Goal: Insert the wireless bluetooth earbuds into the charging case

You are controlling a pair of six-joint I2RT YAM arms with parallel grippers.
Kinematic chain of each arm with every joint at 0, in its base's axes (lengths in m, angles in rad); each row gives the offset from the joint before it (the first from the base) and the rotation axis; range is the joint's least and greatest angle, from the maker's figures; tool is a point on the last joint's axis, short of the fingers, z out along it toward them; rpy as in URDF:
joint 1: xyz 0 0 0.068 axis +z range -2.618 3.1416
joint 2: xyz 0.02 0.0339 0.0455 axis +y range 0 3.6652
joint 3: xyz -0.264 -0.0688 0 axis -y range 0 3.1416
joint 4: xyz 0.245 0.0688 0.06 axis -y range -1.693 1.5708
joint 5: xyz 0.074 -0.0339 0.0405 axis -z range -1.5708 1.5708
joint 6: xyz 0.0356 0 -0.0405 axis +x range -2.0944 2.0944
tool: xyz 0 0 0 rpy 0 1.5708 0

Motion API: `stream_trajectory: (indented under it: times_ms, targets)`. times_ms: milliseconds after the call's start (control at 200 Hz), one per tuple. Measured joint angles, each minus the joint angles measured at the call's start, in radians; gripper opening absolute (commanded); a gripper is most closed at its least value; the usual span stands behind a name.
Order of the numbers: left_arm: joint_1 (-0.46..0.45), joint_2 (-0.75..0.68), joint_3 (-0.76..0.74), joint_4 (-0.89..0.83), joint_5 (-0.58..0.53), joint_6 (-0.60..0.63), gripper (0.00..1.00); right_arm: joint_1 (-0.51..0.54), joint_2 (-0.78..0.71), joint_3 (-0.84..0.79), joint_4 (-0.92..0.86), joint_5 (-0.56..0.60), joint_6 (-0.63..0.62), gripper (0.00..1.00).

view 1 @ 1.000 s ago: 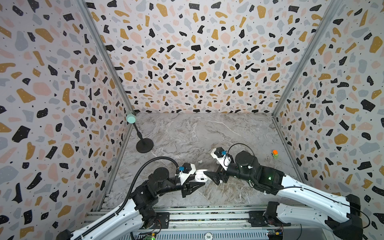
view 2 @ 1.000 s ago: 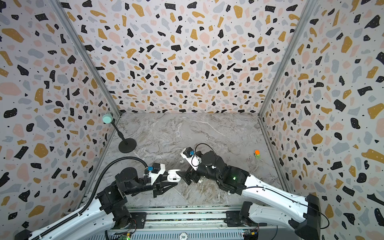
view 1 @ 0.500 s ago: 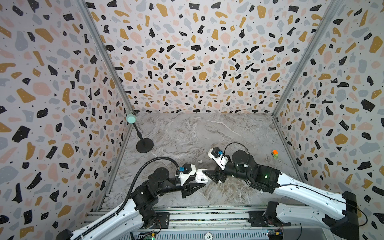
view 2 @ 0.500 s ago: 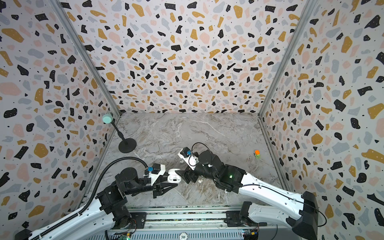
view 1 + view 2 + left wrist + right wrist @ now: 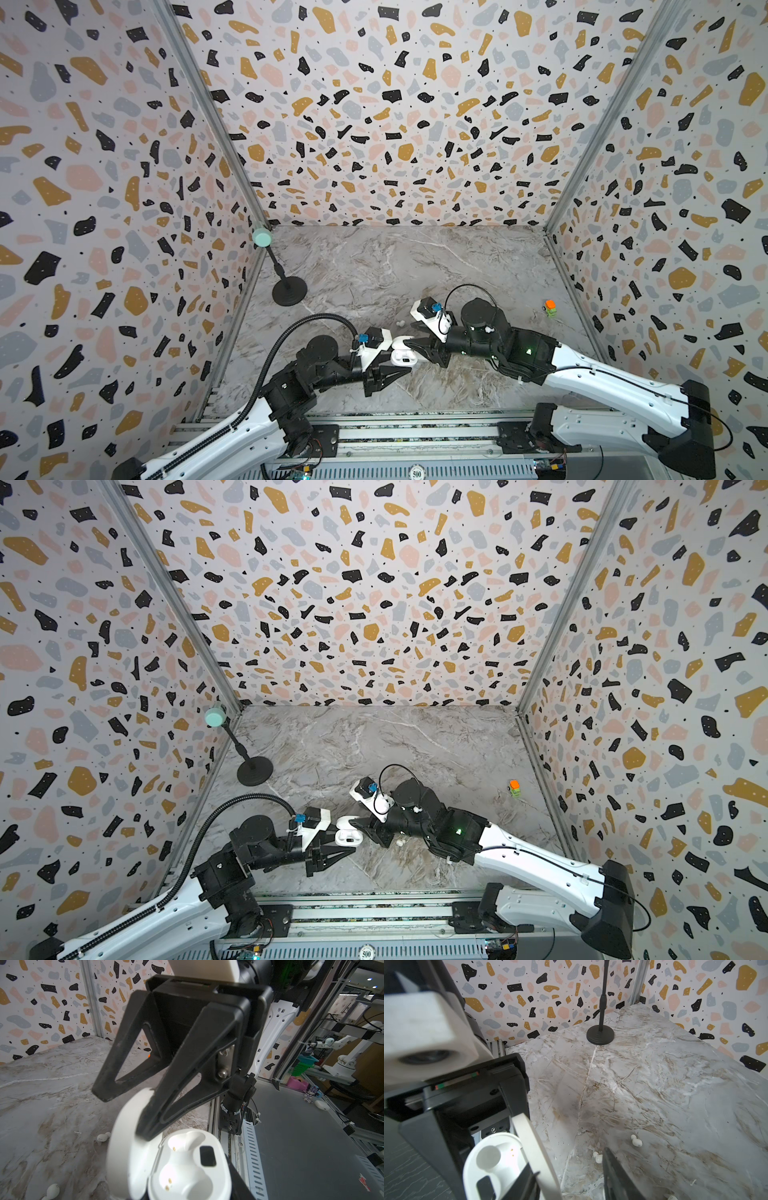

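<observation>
Charging case [image 5: 187,1169]: in our left grip, near the middle of the table's [image 5: 415,257] front edge, lid [image 5: 532,1142] up, both pockets empty.
Left gripper [image 5: 392,365]: clenched on the case body.
Right gripper [image 5: 415,347]: fingers straddle the lid, a gap showing.
Earbuds [image 5: 636,1142]: loose on the table beside the case. We judge them light, glossy and slippery, so pinch the rounded head gently.

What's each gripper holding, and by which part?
The left gripper clamps the white oval plastic charging case by its base; the right gripper straddles its lid without gripping.
</observation>
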Motion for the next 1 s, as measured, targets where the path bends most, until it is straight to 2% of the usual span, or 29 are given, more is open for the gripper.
stream_trajectory:
  times_ms: [370,1001]
  targets:
    - [-0.004,0.0,0.0,0.0,0.0,0.0,0.0,0.0,0.0,0.0,0.01,-0.065,-0.012,0.34]
    - [-0.005,-0.005,0.0,-0.001,0.0,0.0,0.0,0.0,0.0,0.0,0.009,-0.104,-0.025,0.22]
